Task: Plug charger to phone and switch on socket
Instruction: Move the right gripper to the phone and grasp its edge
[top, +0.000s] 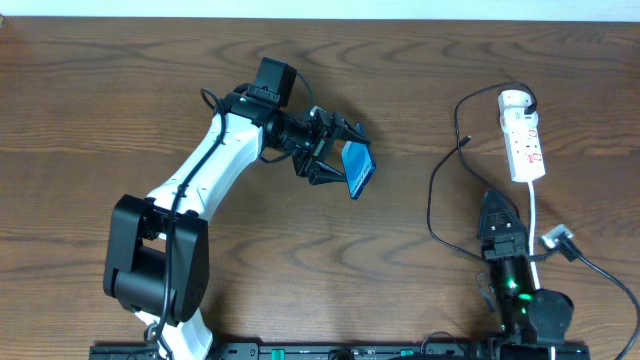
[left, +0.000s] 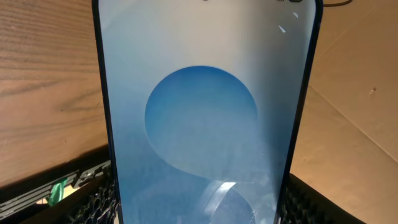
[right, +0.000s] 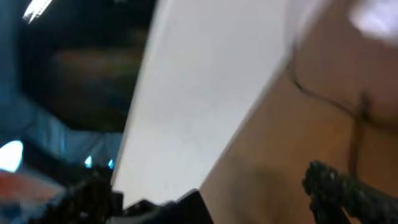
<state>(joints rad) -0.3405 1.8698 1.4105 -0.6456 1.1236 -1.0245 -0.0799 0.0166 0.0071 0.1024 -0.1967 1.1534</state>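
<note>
Phone (top: 358, 169) aloft in left tool (top: 343, 160)

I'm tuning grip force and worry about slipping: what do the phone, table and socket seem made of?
The phone has what looks like a glossy glass front, given the streaky reflections; its thin dark frame could be metal or plastic. The table is wood or wood-look laminate: brown grain, low sheen. The socket looks like moulded white plastic, smooth and evenly coloured.

Overhead even, sharp; rt wrist v. blurred (glare on phone (left: 205, 124)).
</note>
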